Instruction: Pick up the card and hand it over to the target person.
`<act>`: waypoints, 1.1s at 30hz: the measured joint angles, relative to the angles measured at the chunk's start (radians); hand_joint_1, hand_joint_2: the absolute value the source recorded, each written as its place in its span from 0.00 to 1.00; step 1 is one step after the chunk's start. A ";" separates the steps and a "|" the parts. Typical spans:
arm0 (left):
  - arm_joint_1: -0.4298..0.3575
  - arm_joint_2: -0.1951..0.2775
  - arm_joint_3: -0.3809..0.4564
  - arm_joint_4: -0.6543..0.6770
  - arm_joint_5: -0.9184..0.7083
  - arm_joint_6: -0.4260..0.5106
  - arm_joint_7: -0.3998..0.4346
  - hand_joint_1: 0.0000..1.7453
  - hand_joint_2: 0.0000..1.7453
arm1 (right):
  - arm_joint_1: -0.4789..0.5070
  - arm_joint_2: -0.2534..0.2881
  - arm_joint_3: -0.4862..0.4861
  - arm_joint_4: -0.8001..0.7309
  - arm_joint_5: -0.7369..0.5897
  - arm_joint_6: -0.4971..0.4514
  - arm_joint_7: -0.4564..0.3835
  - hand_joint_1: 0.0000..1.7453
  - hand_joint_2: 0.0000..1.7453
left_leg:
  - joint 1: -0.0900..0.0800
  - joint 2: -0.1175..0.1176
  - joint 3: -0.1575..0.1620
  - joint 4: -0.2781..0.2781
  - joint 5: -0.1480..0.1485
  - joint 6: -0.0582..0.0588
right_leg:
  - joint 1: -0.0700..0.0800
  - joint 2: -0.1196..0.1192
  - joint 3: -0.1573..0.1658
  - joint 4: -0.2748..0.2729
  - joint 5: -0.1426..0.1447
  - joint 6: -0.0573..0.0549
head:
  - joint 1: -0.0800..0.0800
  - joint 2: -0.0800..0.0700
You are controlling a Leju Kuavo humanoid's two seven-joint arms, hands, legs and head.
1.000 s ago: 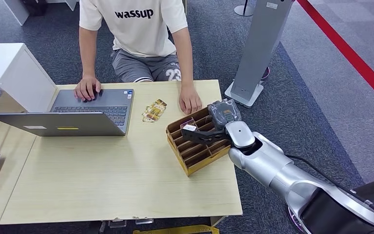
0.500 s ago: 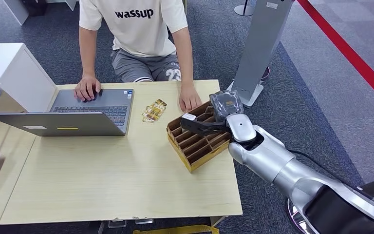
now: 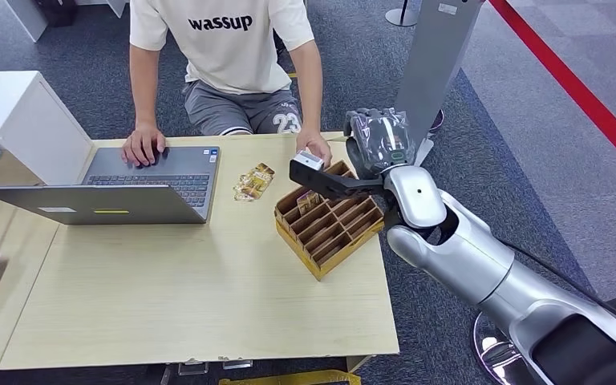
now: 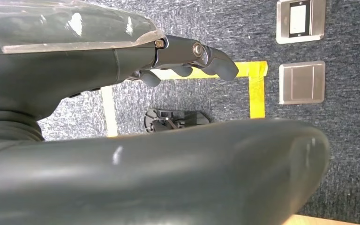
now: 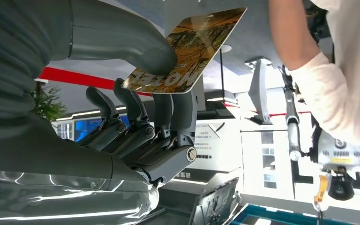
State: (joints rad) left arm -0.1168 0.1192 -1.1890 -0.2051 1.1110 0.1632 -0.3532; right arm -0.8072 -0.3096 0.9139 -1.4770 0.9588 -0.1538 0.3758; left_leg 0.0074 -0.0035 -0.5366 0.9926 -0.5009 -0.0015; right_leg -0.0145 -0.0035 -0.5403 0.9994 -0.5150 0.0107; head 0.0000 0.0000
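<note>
Right hand (image 3: 333, 180) pinching card (image 3: 310, 160) between thumb and fingers (image 5: 168, 110), holding it flat and raised above box (image 3: 326, 228), just beside person's hand (image 3: 314, 148) at table (image 3: 192, 297) edge. Card edge sticking out past the grip, likely so person can take it. Left hand (image 4: 187, 56) hanging over floor, fingers extended, holding nothing. Laptop (image 3: 120, 188) in front of person, who is typing one-handed.

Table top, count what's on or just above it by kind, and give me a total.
Laptop: 1
Divided cardboard box: 1
Small pile of cards: 1
Card held in the right hand: 1
Person's hands: 2
Black device: 1
White cabinet: 1
Total: 8
</note>
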 joint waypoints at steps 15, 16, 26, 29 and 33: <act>-0.013 -0.011 -0.008 -0.002 -0.010 0.001 0.005 0.00 0.00 | 0.112 0.123 -0.036 0.240 0.072 -0.419 -0.186 0.88 1.00 | 0.000 0.002 0.002 -0.002 0.001 0.000 | 0.000 0.002 0.001 -0.001 0.001 0.000 | 0.000 0.000; -0.012 -0.011 -0.007 -0.002 -0.009 0.000 0.004 0.00 0.00 | 0.115 0.130 -0.035 0.256 0.056 -0.434 -0.193 0.88 1.00 | 0.000 0.003 0.002 -0.002 0.000 0.000 | 0.000 0.003 0.002 -0.001 0.001 0.000 | 0.000 0.000; 0.003 -0.015 0.002 -0.001 0.000 -0.004 -0.005 0.00 0.00 | 0.155 0.194 -0.021 0.343 -0.046 -0.505 -0.259 0.88 1.00 | 0.000 0.004 0.002 -0.002 0.000 0.000 | 0.000 0.004 0.002 -0.001 0.001 0.000 | 0.000 0.000; 0.001 -0.017 0.000 -0.001 -0.001 -0.007 -0.008 0.00 0.00 | 0.164 0.224 -0.010 0.390 -0.049 -0.503 -0.280 0.88 1.00 | 0.000 0.003 0.003 -0.002 0.000 0.000 | 0.000 0.003 0.002 -0.001 0.001 0.000 | 0.000 0.000; -0.003 -0.017 -0.003 -0.001 -0.004 -0.012 -0.012 0.00 0.00 | 0.169 0.249 -0.002 0.437 -0.051 -0.502 -0.296 0.67 1.00 | 0.000 0.004 0.002 -0.002 0.000 0.000 | 0.000 0.004 0.002 -0.001 0.001 0.000 | 0.000 0.000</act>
State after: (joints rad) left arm -0.1196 0.1026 -1.1918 -0.2065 1.1070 0.1509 -0.3651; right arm -0.6380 -0.0607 0.9122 -1.0404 0.9080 -0.6561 0.0797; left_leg 0.0074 0.0000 -0.5343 0.9906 -0.5009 -0.0016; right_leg -0.0147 0.0000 -0.5385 0.9983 -0.5141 0.0108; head 0.0000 0.0000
